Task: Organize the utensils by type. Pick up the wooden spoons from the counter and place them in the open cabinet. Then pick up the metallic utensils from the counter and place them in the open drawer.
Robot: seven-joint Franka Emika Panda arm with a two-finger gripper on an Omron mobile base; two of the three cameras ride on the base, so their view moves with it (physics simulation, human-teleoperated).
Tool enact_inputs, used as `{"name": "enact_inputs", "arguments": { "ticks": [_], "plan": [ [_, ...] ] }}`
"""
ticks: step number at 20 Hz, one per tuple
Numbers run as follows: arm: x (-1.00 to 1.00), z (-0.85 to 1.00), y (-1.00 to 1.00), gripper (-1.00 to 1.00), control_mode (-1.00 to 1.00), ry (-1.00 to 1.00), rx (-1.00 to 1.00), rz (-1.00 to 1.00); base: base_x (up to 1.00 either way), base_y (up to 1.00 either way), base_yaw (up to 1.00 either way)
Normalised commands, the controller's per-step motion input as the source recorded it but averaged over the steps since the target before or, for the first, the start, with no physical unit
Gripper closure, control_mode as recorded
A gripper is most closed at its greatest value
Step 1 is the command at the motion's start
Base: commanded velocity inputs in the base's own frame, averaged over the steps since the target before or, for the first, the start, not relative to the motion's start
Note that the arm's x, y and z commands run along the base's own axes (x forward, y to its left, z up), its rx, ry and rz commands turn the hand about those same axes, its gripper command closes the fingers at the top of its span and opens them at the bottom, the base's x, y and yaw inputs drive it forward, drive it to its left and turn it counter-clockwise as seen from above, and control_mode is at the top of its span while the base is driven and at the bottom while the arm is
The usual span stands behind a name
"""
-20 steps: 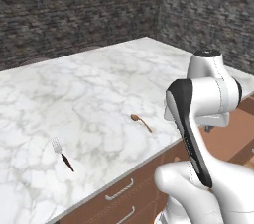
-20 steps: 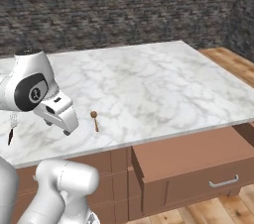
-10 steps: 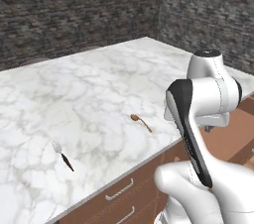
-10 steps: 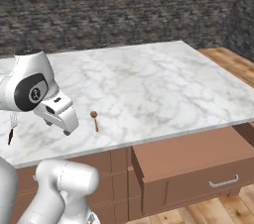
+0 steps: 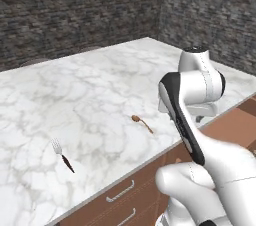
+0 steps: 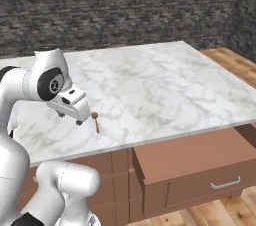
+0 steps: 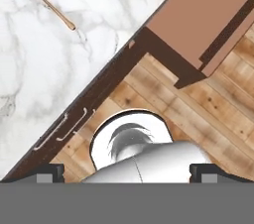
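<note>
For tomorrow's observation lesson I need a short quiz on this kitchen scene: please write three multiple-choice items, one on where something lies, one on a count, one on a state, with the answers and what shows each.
1. Where does the wooden spoon lie?
A. In the drawer
B. On the marble counter, near its front edge
C. On the floor

2. How many utensils lie on the counter in the left base view?
A. Two
B. Four
C. None

3. How does the drawer on the right stand?
A. Shut flush
B. Taken out and on the floor
C. Pulled open

Answers:
1 B: the spoon rests on the marble, close to the edge above the cabinet fronts.
2 A: the spoon and a fork with a dark handle are all that lies there.
3 C: its front stands out from the cabinet in the right base view.
</note>
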Motion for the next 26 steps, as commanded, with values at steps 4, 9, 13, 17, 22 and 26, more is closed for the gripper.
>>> {"name": "enact_inputs", "arguments": {
  "ticks": [4,9,13,17,22,26],
  "plan": [
    [0.79,-0.17,0.00,-1.00,-1.00,0.00,0.00,0.15,0.00,0.00,0.00],
    [0.75,-0.32,0.03,-1.00,-1.00,0.04,0.00,0.17,0.00,0.00,0.00],
    [0.52,-0.42,0.16,-1.00,-1.00,0.01,0.00,0.30,0.00,0.00,0.00],
    [0.46,-0.38,0.10,-1.00,-1.00,0.00,0.00,0.36,0.00,0.00,0.00],
    [0.33,-0.28,0.04,-1.00,-1.00,0.01,0.00,0.42,0.00,0.00,0.00],
    [0.25,-0.29,0.16,-1.00,-1.00,0.08,0.00,0.25,0.00,0.00,0.00]
  ]
}}
